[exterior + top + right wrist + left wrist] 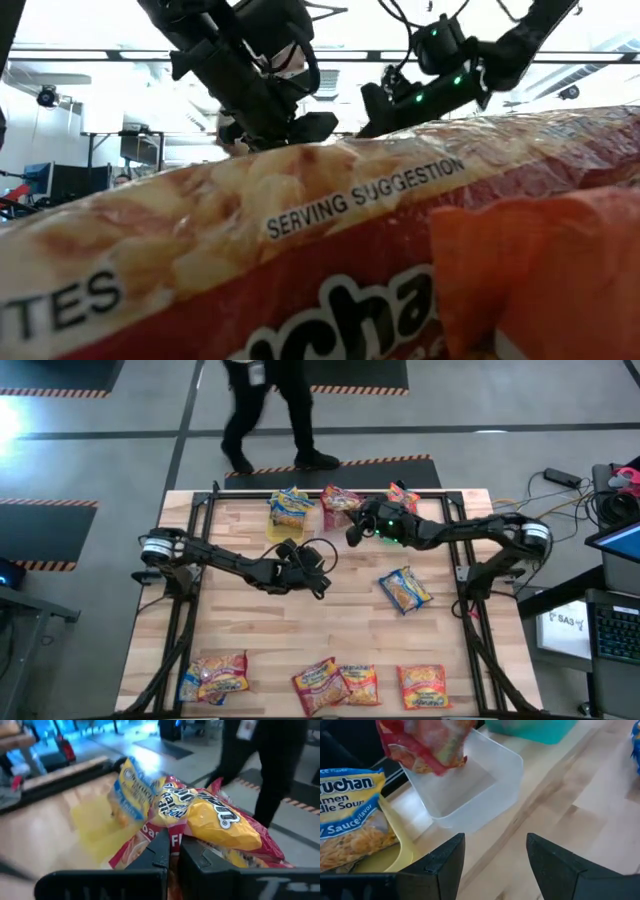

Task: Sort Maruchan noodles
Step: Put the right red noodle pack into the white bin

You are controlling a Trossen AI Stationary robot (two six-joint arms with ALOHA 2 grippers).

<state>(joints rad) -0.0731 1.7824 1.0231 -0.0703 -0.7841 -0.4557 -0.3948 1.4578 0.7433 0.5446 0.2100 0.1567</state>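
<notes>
While your right gripper (172, 852) pinches a red packet (200, 820), your left gripper (495, 865) gapes empty beside a packet (350, 815) reading "Ramen Noodle Soup".

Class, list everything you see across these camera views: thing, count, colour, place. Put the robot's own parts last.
Yellow bin: one, far-left side of the table, holding a blue-and-yellow packet.
Clear bin: one, beside the yellow bin, red packet hanging over it.
Green bin: one, beyond the clear bin.
Blue-and-yellow packet mid-table: one, right of centre.
Near-edge packets: about six, red, orange and blue-yellow, along the table's near edge.
Table: one, light wood.
Person: one, dark clothes, walking beyond the table.
Left gripper: open, mid-table, empty.
Right gripper: shut on the red packet, at the clear bin.
</notes>
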